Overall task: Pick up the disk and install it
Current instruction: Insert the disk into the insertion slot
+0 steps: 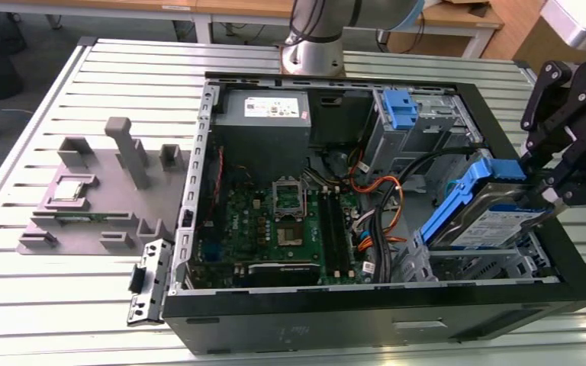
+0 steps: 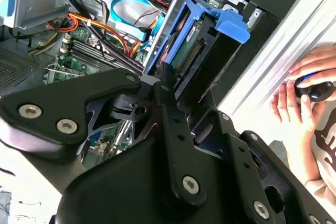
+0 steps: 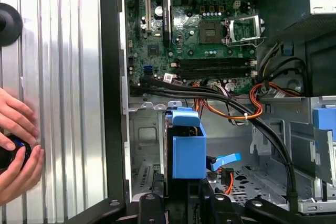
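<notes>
Gripper is pinching the disk by its end, tilted over the metal bay at the lower right of the exterior view, so I reckon it could jam crooked on the bay's edge or snag the nearby orange cables.

Open computer case on slatted table
</notes>
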Robot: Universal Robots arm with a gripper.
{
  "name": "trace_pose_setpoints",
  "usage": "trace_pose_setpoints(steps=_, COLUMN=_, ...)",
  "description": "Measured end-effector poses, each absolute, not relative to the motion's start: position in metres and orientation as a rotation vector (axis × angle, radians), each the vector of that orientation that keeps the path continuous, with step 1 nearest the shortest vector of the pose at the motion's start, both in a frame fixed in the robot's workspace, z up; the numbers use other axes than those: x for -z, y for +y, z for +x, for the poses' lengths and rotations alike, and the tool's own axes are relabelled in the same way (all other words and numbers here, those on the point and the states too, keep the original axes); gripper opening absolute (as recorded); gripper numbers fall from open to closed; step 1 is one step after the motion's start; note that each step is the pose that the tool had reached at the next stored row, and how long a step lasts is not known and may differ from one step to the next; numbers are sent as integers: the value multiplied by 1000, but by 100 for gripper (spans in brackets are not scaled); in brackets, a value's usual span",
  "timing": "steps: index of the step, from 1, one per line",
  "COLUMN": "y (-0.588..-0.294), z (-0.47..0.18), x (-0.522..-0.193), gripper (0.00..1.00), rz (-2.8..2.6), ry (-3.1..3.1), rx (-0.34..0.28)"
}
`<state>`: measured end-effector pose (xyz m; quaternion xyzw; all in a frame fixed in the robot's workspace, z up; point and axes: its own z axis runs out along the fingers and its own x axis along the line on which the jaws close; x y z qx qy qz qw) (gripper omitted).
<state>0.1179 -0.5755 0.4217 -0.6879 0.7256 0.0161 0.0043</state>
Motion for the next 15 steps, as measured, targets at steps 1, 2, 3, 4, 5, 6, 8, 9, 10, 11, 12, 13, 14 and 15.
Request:
trace_pose_setpoints(steps=1, y=-575, z=118, x=-420, gripper=35, rz=-2155, ry=2273, rx=-50)
trace_pose_setpoints(steps=2, y=-575, z=118, x=-418, gripper=35, rz=-2155, ry=2273, rx=-50)
trace_pose_setpoints(steps=3, y=-575, z=118, x=-416, gripper=35, rz=-2155, ry=2273, rx=-50)
trace_pose_setpoints(steps=4, y=-575, z=118, x=-415, gripper=35, rz=-2155, ry=2273, rx=-49)
trace_pose_setpoints(steps=5, y=-575, z=118, x=-413, gripper=35, rz=-2155, ry=2273, rx=-49)
trace_pose_setpoints(steps=6, y=-575, z=118, x=-411, gripper=35, rz=-2155, ry=2273, rx=-49)
trace_pose_setpoints(steps=8, y=-575, z=118, x=-407, gripper=35, rz=-2154, ry=2273, rx=-48)
trace_pose_setpoints(steps=9, y=-575, z=118, x=-405, gripper=35, rz=-2154, ry=2273, rx=-48)
trace_pose_setpoints(steps=10, y=-575, z=118, x=-404, gripper=35, rz=-2154, ry=2272, rx=-48)
trace_pose_setpoints(steps=11, y=-575, z=118, x=-402, gripper=35, rz=-2154, ry=2272, rx=-48)
trace_pose_setpoints(steps=12, y=-575, z=118, x=-400, gripper=35, rz=-2154, ry=2272, rx=-48)
trace_pose_setpoints(steps=13, y=-575, z=118, x=-398, gripper=35, rz=-2154, ry=2272, rx=-47)
trace_pose_setpoints(steps=14, y=-575, z=118, x=-397, gripper=35, rz=-2154, ry=2272, rx=-47)
trace_pose_setpoints(steps=15, y=-575, z=118, x=-397, gripper=35, rz=-2154, ry=2272, rx=-47)
